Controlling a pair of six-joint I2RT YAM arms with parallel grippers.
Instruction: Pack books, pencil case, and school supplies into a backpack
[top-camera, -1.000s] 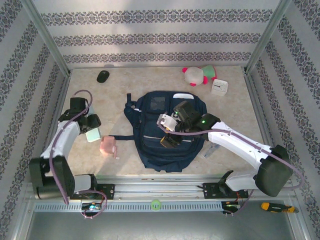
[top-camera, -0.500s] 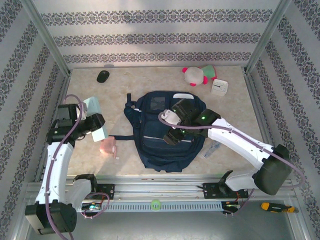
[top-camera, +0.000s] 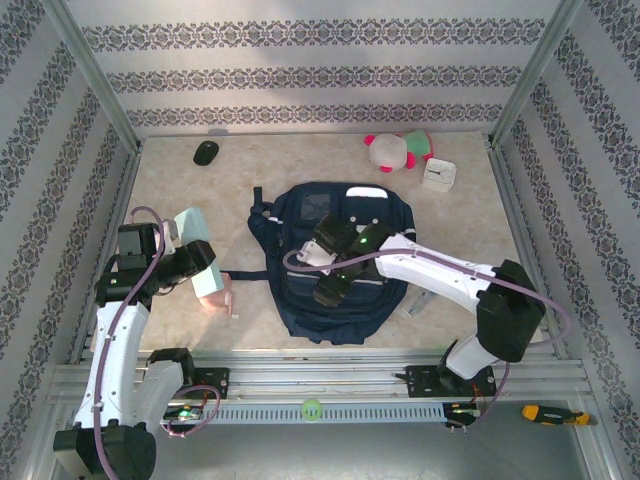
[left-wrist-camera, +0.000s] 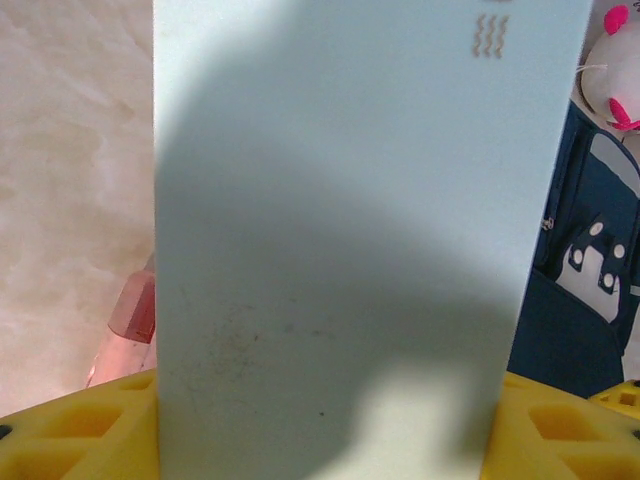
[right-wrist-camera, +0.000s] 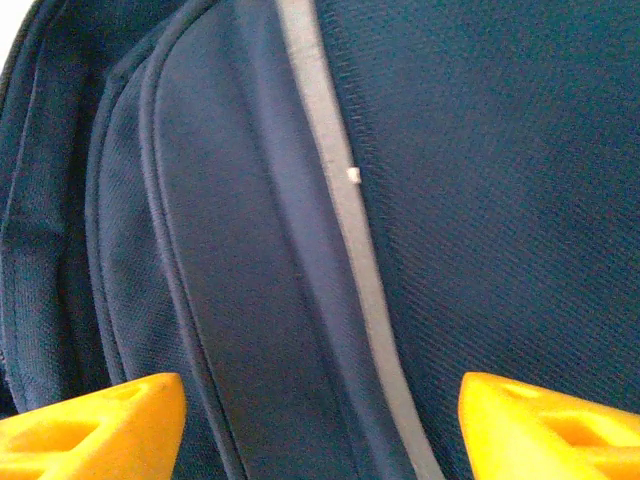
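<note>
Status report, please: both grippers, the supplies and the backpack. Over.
Left gripper shut on teal rectangle. Right gripper open, empty, over backpack. Pink piece on table beside backpack. Right arm lies across backpack.

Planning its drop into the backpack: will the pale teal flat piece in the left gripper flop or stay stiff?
Probably stiff: the pale teal piece stands straight up from the left gripper, unsagging. Likely light, being flat. Its smooth face might slip in a loose grip.

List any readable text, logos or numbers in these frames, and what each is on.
No readable words or numbers.
teal card: small gold mark of three wavy lines, no letters.
clock: dial markings too small to read.
backpack: front patch shows no legible text.
</note>
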